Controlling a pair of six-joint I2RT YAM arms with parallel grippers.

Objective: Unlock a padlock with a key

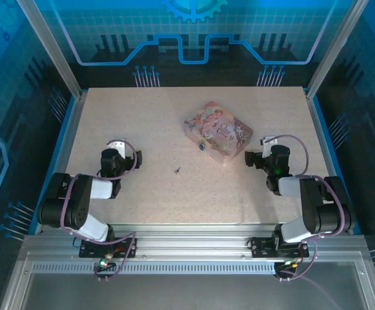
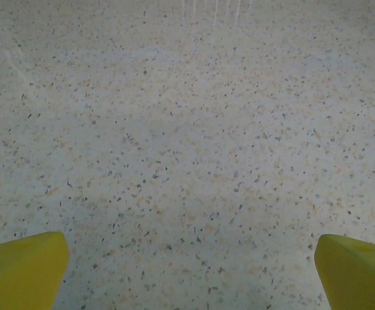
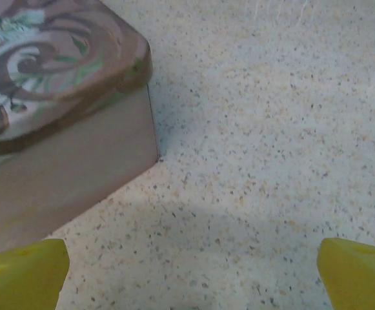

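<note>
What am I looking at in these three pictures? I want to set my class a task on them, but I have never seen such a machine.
These are two robot arms bolted to the near edge of a speckled table. The top picture looks down from above and behind them. Each arm ends in two fingers; the left gripper and the right gripper both stand open and hold nothing. The other two pictures come from cameras on the wrists: the yellow shapes in the bottom corners are the fingers themselves. On the table lie a pink box, a small padlock at its near edge, and a tiny key lying apart on the table. The right wrist camera sees the box's corner up close.
</note>
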